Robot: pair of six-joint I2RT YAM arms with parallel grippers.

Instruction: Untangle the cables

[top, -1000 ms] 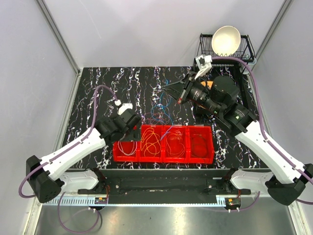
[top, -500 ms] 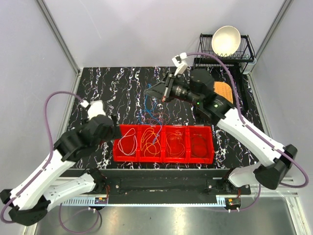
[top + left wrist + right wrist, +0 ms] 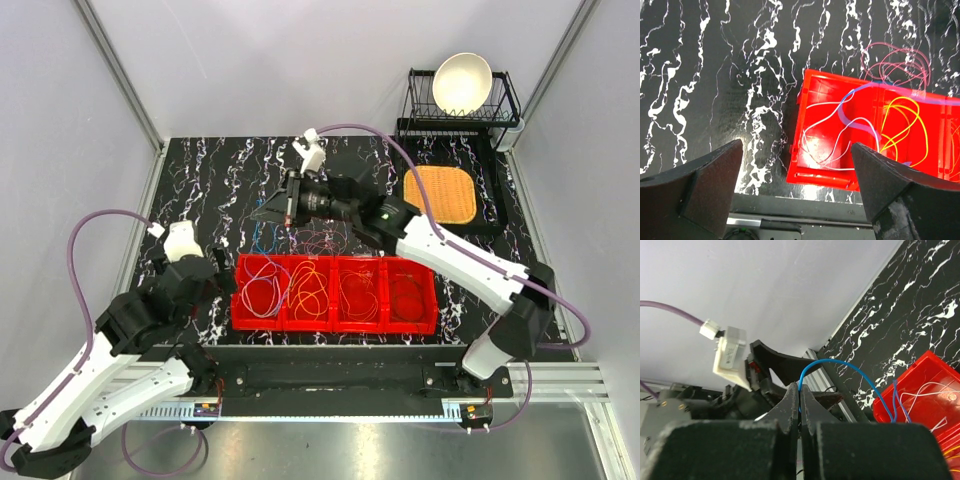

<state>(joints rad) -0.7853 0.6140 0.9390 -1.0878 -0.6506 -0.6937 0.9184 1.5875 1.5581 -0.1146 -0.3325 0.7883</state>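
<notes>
Over marbled bench, swung right gripper leftward, clenched on blue cable, lowering it; pulled left gripper back, released.

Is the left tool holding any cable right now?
No, the left tool hangs open beside the red bin with nothing between its fingers.

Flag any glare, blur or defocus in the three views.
Top external: evenly lit, sharp. Left wrist: hotspot on the red plastic bin floor, sheen on the glossy black marbled tabletop; the thin blue cable crossing the bin smears into a soft streak. Right wrist: its own black fingers are blurred up close, the blue cable they pinch is crisp.
</notes>
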